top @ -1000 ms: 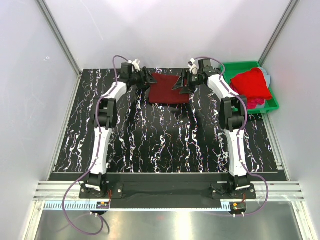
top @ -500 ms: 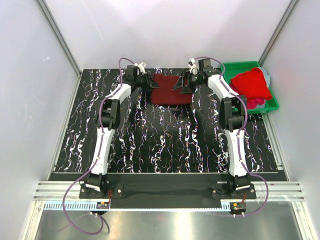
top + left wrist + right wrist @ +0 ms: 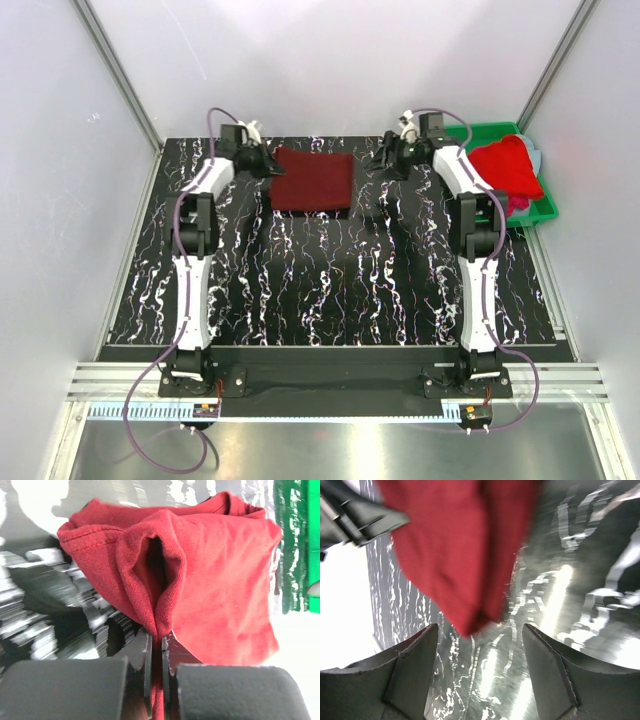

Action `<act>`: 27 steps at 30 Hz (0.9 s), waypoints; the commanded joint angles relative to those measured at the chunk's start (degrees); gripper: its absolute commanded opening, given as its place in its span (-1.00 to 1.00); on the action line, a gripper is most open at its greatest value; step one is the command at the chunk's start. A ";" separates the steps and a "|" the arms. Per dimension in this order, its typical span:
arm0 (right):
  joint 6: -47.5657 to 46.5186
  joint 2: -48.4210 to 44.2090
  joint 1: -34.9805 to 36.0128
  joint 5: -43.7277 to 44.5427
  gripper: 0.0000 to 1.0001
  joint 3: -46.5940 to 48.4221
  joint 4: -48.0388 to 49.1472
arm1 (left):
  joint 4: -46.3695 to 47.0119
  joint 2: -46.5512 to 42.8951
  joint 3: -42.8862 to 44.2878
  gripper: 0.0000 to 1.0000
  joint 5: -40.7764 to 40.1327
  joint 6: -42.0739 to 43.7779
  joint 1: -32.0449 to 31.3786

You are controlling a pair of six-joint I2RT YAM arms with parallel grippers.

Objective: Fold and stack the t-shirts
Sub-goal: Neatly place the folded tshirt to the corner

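Your left gripper (image 3: 156, 652) is pressed together on a thin pleat at the left edge of the folded dark maroon t-shirt (image 3: 313, 180), which lies at the far middle of the table (image 3: 330, 290); your right gripper (image 3: 479, 626) stands spread, holding nothing, near the shirt's right edge. Pull from that single pinch and the layers could drag, splay or slip free, since only a ridge of fabric is caught. The red t-shirt (image 3: 507, 165) sits in the green bin (image 3: 490, 127) beside your right arm, where a wide swing might snag it
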 commanded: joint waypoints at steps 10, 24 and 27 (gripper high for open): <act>-1.67 -6.62 -4.52 -0.30 0.50 1.07 -0.74 | -18.11 -14.86 -2.64 -1.00 -8.93 16.16 10.27; -2.46 -9.35 -5.49 -1.00 0.50 -1.74 -0.65 | -21.20 -14.42 0.44 -1.00 -25.54 26.09 18.53; -2.55 -9.70 -5.58 -1.00 0.50 -2.09 -0.73 | -20.68 -13.72 1.40 -1.00 -28.70 28.29 19.50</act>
